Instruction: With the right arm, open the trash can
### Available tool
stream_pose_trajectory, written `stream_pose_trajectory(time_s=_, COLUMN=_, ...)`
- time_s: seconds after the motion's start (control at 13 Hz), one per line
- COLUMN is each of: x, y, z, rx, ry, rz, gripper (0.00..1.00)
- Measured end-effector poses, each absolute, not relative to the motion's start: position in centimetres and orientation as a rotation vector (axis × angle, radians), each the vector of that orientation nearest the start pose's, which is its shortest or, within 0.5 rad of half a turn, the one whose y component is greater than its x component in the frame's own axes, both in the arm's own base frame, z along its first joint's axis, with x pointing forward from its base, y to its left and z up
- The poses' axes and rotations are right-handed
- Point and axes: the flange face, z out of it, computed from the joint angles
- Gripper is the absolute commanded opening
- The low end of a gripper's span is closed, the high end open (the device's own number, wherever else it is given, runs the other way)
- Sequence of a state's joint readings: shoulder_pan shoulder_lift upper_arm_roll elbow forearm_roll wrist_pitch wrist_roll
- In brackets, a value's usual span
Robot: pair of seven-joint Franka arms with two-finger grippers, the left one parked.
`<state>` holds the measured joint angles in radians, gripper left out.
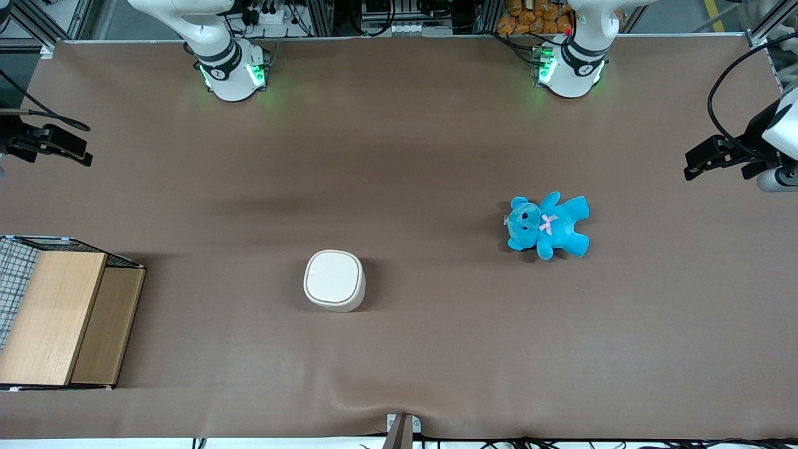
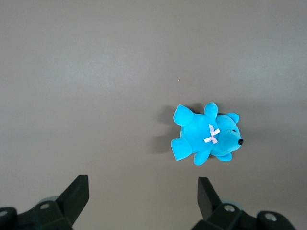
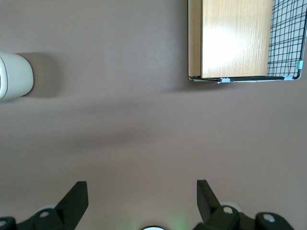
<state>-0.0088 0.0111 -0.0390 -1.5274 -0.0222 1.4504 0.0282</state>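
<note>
High above bare table, gripper (image 3: pixel 139 201) spread wide — trash can (image 1: pixel 335 280) lidded.

No readable text, label, brand, number or sign showed on anything in these views. The trash can (image 1: pixel 334 280) had a plain cream lid with no marking. The gripper (image 3: pixel 142 201) hung above bare table with its fingers spread apart, well away from the trash can, and carried no lettering. Round white emblems sat on the arm bases, but nothing on them could be read.
</note>
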Motion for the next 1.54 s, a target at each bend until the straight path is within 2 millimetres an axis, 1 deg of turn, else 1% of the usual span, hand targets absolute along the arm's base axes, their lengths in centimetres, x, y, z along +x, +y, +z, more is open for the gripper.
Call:
stream_pose_trajectory(time_s=0.38, x=54.5, y=-2.8, z=62.7, rx=-3.158, ry=0.123, rz=0.143, gripper=1.00)
stream_pose_trajectory(time_s=0.54, x=54.7, y=-2.7, z=62.3, rx=-3.157, ry=0.118, rz=0.162, gripper=1.00)
stream_pose_trajectory(time_s=0.85, x=55.3, y=-1.5, z=61.2, rx=-3.157, ry=0.084, rz=0.193, gripper=1.00)
stream_pose_trajectory(time_s=0.92, x=55.5, y=-0.6, z=60.9, rx=-3.156, ry=0.060, rz=0.196, gripper=1.00)
stream_pose_trajectory(time_s=1.0, x=55.7, y=0.7, z=60.6, rx=-3.149, ry=0.042, rz=0.199, gripper=1.00)
stream_pose_trajectory(time_s=1.08, x=56.2, y=2.2, z=60.1, rx=-3.130, ry=0.059, rz=0.203, gripper=1.00)
stream_pose_trajectory(time_s=1.15, x=56.9, y=3.5, z=59.4, rx=-3.106, ry=0.092, rz=0.205, gripper=1.00)
stream_pose_trajectory(time_s=1.31, x=59.1, y=5.4, z=57.8, rx=-3.073, ry=0.142, rz=0.176, gripper=0.99)
stream_pose_trajectory(time_s=1.38, x=60.3, y=6.5, z=56.8, rx=-3.055, ry=0.170, rz=0.162, gripper=0.90)
stream_pose_trajectory(time_s=1.54, x=62.6, y=9.6, z=54.5, rx=-3.022, ry=0.244, rz=0.147, gripper=0.56)
